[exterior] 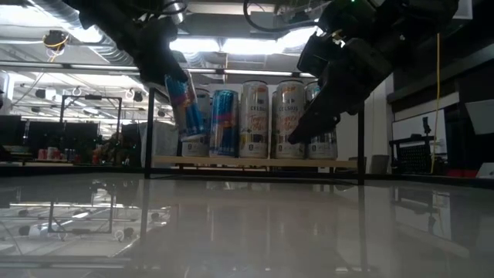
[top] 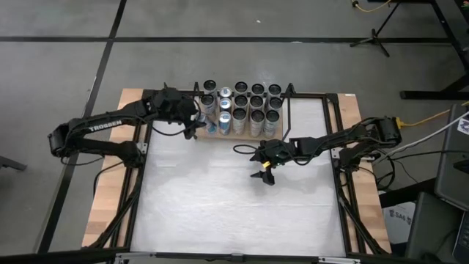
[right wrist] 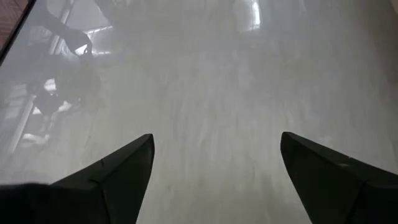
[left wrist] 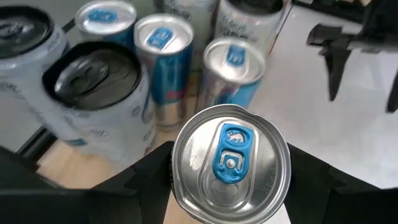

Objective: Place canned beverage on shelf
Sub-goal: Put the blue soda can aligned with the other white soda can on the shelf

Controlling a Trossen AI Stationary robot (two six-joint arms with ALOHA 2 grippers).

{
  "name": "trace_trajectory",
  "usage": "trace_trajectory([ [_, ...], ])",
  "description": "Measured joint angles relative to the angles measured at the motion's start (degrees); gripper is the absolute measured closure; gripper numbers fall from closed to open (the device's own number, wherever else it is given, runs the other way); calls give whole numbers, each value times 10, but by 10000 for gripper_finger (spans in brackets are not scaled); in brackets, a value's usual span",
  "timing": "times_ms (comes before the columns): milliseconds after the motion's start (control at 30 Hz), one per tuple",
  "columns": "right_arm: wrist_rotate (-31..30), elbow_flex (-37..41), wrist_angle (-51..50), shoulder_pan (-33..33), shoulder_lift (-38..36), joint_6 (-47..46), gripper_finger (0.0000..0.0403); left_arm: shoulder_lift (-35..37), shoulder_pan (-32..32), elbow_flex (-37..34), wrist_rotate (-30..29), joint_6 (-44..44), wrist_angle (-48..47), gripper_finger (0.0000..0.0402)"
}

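A blue and silver beverage can, its silver top and blue tab facing the left wrist camera, hangs in my left gripper at the left end of the shelf. The shelf's wooden board carries several upright cans in rows. My right gripper hovers open over the white tabletop in front of the shelf, with nothing between its fingers. My left gripper pinches the can's upper wall just below the top rim between its two fingers, one on each side. The fingers slant down from the table's left. The can hangs tilted, lifted clear of the table, beside the cans on the shelf.
Black-topped cans and blue-tabbed cans stand close ahead of the held can. The shelf's black rod frame rises at its ends. The white tabletop lies bare in front of the shelf.
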State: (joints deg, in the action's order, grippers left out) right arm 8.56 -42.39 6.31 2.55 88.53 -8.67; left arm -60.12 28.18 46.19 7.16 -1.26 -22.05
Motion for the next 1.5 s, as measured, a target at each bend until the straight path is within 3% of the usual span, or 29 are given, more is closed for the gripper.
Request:
trace_trajectory([
  [633,-1,0,0,0,1,0,63,-58,19,2,-3,38,6,172],
  [1500,-16,0,-1,0,1,0,63,-59,19,1,-16,103,-15,172],
])
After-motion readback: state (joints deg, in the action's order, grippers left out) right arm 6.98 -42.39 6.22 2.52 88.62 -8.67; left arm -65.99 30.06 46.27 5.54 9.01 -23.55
